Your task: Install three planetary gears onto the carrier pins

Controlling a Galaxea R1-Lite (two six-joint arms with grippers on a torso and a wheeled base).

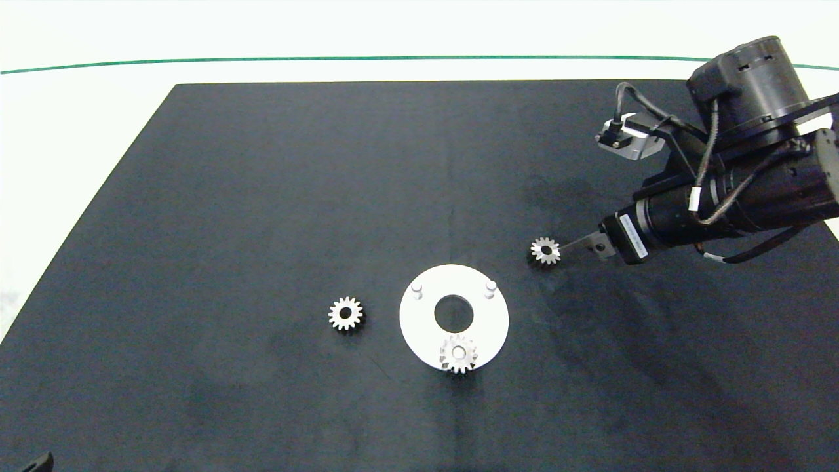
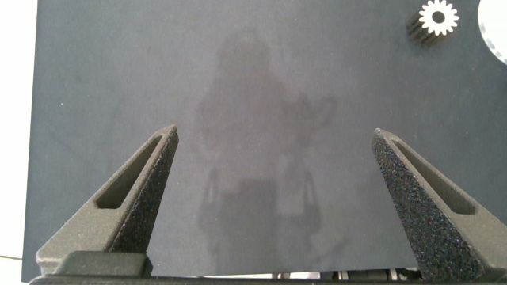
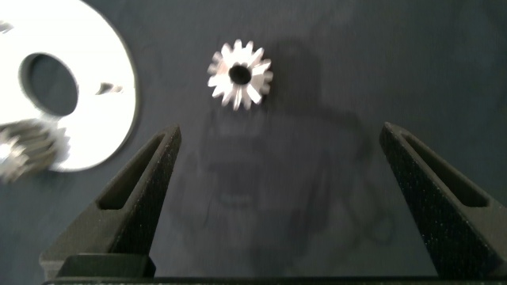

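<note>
A white disc (image 1: 491,328) lies at the mat's centre front, with two bare carrier pins (image 1: 417,290) (image 1: 489,287) on its far side. One planetary gear (image 1: 459,354) sits on the near pin. A second gear (image 1: 345,314) lies loose on the mat to the left of the disc. The third gear (image 1: 545,250) lies to the disc's right, just off the tips of my right gripper (image 1: 569,248). In the right wrist view this gear (image 3: 240,75) lies beyond the open gripper (image 3: 279,131), untouched, with the disc (image 3: 99,39) beside it. My left gripper (image 2: 276,134) is open over bare mat, holding nothing.
A black mat (image 1: 262,196) covers the table, with a white surface and a green line (image 1: 328,61) beyond it. The left wrist view shows the loose gear (image 2: 437,17) and the disc's rim (image 2: 499,32) far off.
</note>
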